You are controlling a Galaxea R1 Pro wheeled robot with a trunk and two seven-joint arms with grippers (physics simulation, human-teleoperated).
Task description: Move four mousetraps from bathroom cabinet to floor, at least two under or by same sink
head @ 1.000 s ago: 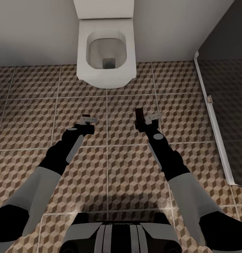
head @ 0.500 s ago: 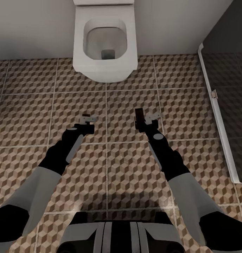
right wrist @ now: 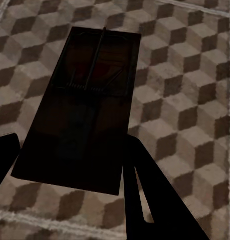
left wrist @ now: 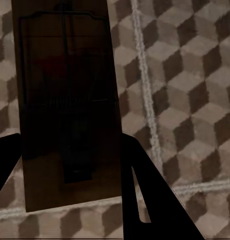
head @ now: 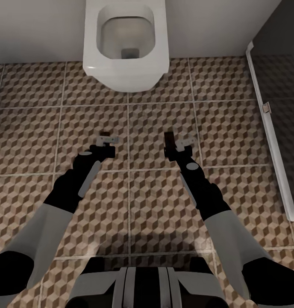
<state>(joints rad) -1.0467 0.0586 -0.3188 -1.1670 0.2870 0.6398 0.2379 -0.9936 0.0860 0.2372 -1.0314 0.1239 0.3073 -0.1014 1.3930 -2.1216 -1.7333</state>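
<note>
Each gripper holds one mousetrap above the bathroom floor (head: 31, 128), whose tiles carry a brown-and-beige cube pattern. My left gripper (head: 105, 143) is shut on a tan board with dark wire parts, the mousetrap (left wrist: 64, 110), which sits between the dark fingers (left wrist: 140, 190). My right gripper (head: 172, 145) is shut on a second mousetrap (right wrist: 89, 110), seen as a dark upright strip (head: 168, 139) in the head view. Both traps hang above the tiles, a short way in front of the toilet. The cabinet and the sink are out of view.
A white square toilet (head: 125, 42) stands against the pale wall straight ahead. On the right runs a white-framed dark glass partition (head: 271, 128). Tiled floor stretches between the toilet and my base (head: 147, 286).
The whole view has shifted: the toilet has slid up the picture and the partition frame further right. Both arms keep their pose, each with its trap.
</note>
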